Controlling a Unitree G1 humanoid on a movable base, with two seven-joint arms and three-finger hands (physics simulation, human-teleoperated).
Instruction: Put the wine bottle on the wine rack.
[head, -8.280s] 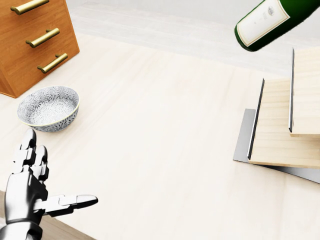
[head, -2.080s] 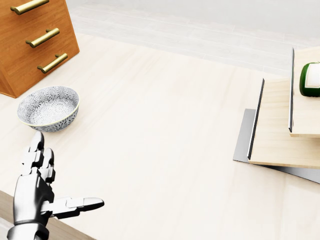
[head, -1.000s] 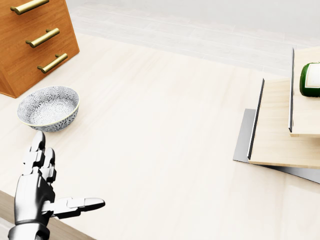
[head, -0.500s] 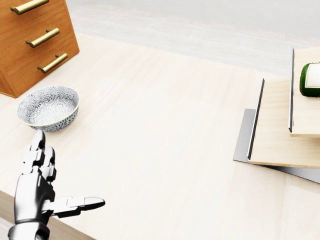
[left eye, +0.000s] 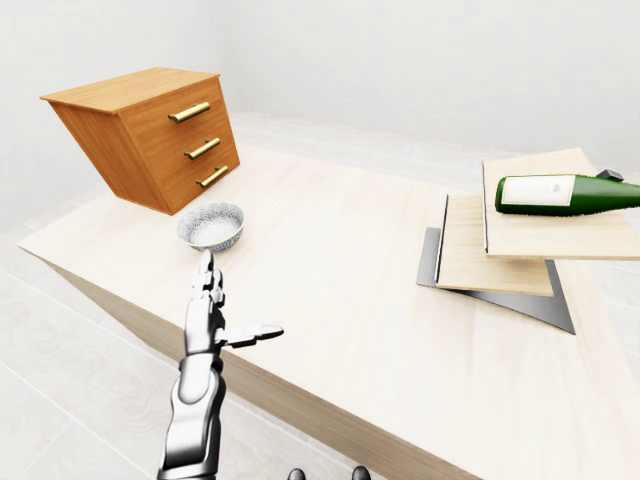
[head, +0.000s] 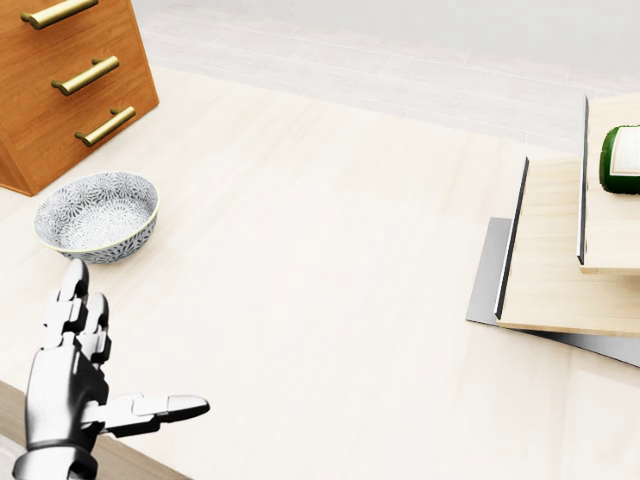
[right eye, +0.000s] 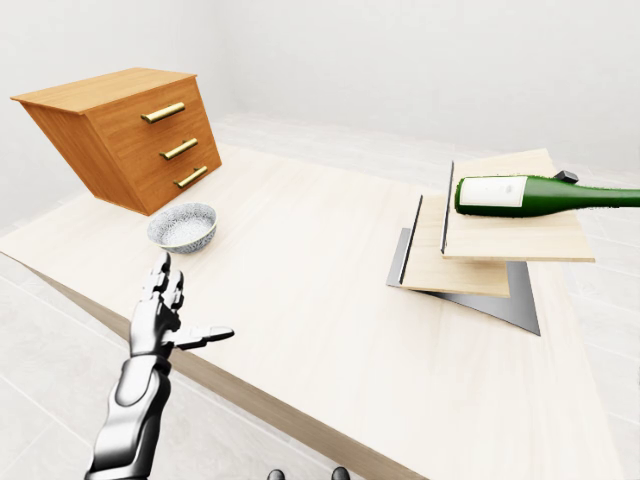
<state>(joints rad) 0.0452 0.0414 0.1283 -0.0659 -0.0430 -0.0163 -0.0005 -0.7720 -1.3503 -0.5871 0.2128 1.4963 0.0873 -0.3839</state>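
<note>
You get bright, even light all over, soft faint shadows under the wine rack (right eye: 490, 255), a shiny left hand (head: 70, 390), sharp pictures, stretched edges in both eye views.

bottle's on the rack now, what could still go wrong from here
The wine bottle lies on its side on the flat top shelf of the wine rack, and no hand shows on it, so it might roll off. Its neck runs past the picture's right edge, so I cannot tell whether it overhangs the shelf. The left hand is open, near the bowl, which a careless move could knock.
</note>
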